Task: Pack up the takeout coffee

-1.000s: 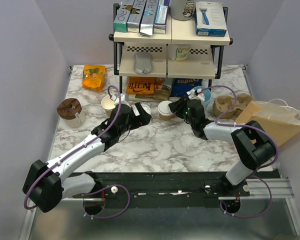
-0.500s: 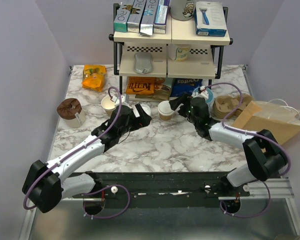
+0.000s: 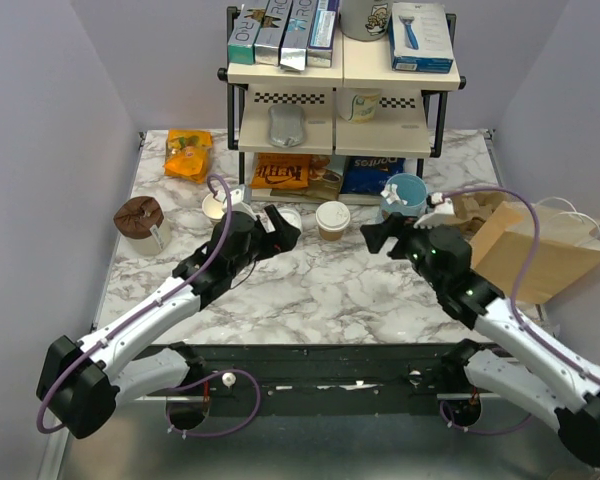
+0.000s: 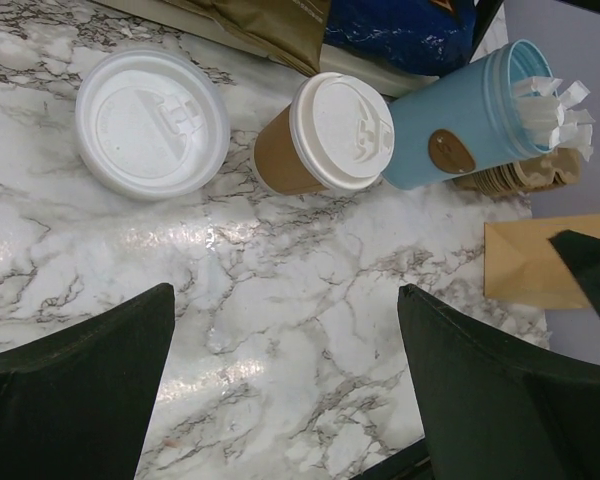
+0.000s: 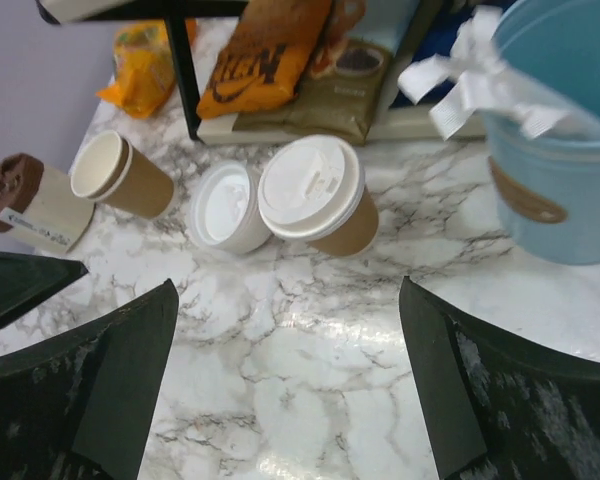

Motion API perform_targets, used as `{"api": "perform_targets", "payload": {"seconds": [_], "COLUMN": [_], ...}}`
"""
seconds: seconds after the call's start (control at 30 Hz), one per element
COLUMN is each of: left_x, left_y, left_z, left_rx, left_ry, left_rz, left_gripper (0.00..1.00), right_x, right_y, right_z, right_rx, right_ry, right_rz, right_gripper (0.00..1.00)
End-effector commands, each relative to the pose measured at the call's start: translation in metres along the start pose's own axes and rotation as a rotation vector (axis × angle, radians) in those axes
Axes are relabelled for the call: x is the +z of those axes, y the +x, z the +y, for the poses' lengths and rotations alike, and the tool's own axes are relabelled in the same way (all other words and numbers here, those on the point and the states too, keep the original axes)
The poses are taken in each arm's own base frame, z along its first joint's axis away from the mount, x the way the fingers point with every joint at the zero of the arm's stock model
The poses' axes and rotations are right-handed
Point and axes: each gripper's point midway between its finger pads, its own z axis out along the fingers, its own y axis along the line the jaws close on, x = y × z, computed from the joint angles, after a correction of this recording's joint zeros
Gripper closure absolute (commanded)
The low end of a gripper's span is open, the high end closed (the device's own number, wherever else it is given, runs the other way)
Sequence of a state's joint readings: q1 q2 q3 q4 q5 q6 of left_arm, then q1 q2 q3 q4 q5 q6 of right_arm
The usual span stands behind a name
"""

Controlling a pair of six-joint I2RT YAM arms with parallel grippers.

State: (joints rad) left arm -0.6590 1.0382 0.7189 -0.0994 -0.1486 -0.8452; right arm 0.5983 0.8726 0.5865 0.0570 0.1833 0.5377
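Observation:
The takeout coffee (image 3: 332, 219), a small tan cup with a white lid, stands upright on the marble table in front of the shelf. It shows in both wrist views (image 4: 328, 137) (image 5: 318, 196). My right gripper (image 3: 378, 240) (image 5: 288, 284) hangs open just right of and nearer than the cup, apart from it, with only bare marble between its fingers. My left gripper (image 3: 286, 228) (image 4: 285, 290) is open to the left of the cup, over bare marble, with a lidded white tub (image 4: 152, 122) just ahead of it. The brown paper bag (image 3: 540, 252) lies at the right edge.
A light-blue cup (image 3: 405, 195) stands right of the coffee. A lidless tan cup (image 3: 217, 207) and a brown-topped cup (image 3: 140, 222) stand to the left. The shelf rack (image 3: 335, 110) with snack packs is behind. A cardboard cup carrier (image 3: 470, 207) sits by the bag.
My right gripper has opened wide and drawn back from the takeout coffee toward the right and nearer side. The cup stays standing where it was. The left arm has barely shifted.

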Motion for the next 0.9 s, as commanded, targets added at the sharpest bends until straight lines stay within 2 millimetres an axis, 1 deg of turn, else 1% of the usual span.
{"api": "perform_targets", "payload": {"seconds": [0.0,0.07,0.1,0.13,0.17,0.2,0.23,0.27,0.3,0.33,0.37,0.4,0.43,0.47,0.5,0.57,0.6,0.63,0.67,0.7,0.73,0.77,0.8,0.83,0.87], "left_x": [-0.005,-0.007,-0.008,-0.009,-0.009,-0.009,-0.009,-0.009,-0.009,-0.010,-0.009,-0.009,-0.009,-0.008,-0.008,-0.007,-0.007,-0.006,-0.005,-0.004,-0.002,-0.002,-0.001,0.001,0.001], "left_y": [-0.003,-0.004,-0.005,-0.006,-0.006,-0.006,-0.006,-0.005,-0.004,-0.004,-0.004,-0.001,0.000,0.001,0.001,0.002,0.002,0.002,0.003,0.004,0.004,0.005,0.005,0.007,0.008], "left_z": [-0.001,-0.005,-0.006,-0.008,-0.009,-0.010,-0.011,-0.010,-0.011,-0.011,-0.011,-0.012,-0.014,-0.013,-0.014,-0.012,-0.011,-0.011,-0.009,-0.009,-0.007,-0.008,-0.008,-0.008,-0.009], "left_rx": [0.034,0.042,0.045,0.045,0.045,0.051,0.051,0.051,0.054,0.051,0.050,0.049,0.046,0.047,0.050,0.057,0.062,0.062,0.070,0.075,0.078,0.083,0.084,0.083,0.080], "left_ry": [0.005,0.026,0.036,0.044,0.049,0.053,0.056,0.056,0.060,0.061,0.063,0.069,0.079,0.083,0.085,0.078,0.075,0.073,0.070,0.068,0.058,0.061,0.062,0.060,0.065], "left_rz": [-0.010,-0.006,-0.007,-0.012,-0.010,-0.010,-0.009,-0.007,-0.002,0.000,0.002,0.013,0.012,0.015,0.015,0.019,0.020,0.018,0.019,0.021,0.026,0.030,0.036,0.042,0.048], "left_gripper": [0.01,0.01,0.01,0.01,0.01,0.01,0.01,0.01,0.01,0.01,0.01,0.01,0.01,0.01,0.01,0.01,0.01,0.01,0.01,0.01,0.01,0.01,0.01,0.01,0.01], "right_x": [-0.046,-0.056,-0.060,-0.061,-0.061,-0.060,-0.050,-0.049,-0.042,-0.039,-0.031,-0.027,-0.027,-0.014,-0.019,-0.014,-0.007,-0.003,0.001,0.009,0.013,0.014,0.017,0.028,0.032], "right_y": [-0.041,-0.060,-0.060,-0.079,-0.088,-0.089,-0.099,-0.115,-0.114,-0.120,-0.139,-0.140,-0.149,-0.154,-0.150,-0.140,-0.130,-0.126,-0.122,-0.114,-0.111,-0.109,-0.105,-0.096,-0.090], "right_z": [-0.031,-0.037,-0.045,-0.040,-0.051,-0.054,-0.057,-0.073,-0.076,-0.085,-0.103,-0.112,-0.126,-0.140,-0.153,-0.165,-0.174,-0.178,-0.184,-0.191,-0.194,-0.202,-0.207,-0.206,-0.207], "right_rx": [-0.146,-0.142,-0.148,-0.137,-0.117,-0.096,-0.069,-0.022,0.004,0.035,0.069,0.072,0.069,0.059,0.054,0.048,0.048,0.042,0.042,0.049,0.062,0.081,0.087,0.098,0.103], "right_ry": [0.161,0.209,0.252,0.262,0.313,0.322,0.343,0.391,0.378,0.406,0.465,0.493,0.567,0.625,0.712,0.763,0.780,0.776,0.777,0.780,0.770,0.788,0.794,0.762,0.749], "right_rz": [-0.100,-0.138,-0.116,-0.126,-0.126,-0.088,-0.072,-0.091,-0.041,-0.028,-0.032,-0.009,-0.024,0.002,0.037,0.096,0.119,0.127,0.135,0.161,0.178,0.186,0.199,0.240,0.264], "right_gripper": [0.00,0.00,0.00,0.00,0.00,0.00,0.00,0.00,0.00,0.00,0.00,0.00,0.00,0.00,0.00,0.03,0.04,0.07,0.07,0.08,0.10,0.11,0.12,0.15,0.16]}}
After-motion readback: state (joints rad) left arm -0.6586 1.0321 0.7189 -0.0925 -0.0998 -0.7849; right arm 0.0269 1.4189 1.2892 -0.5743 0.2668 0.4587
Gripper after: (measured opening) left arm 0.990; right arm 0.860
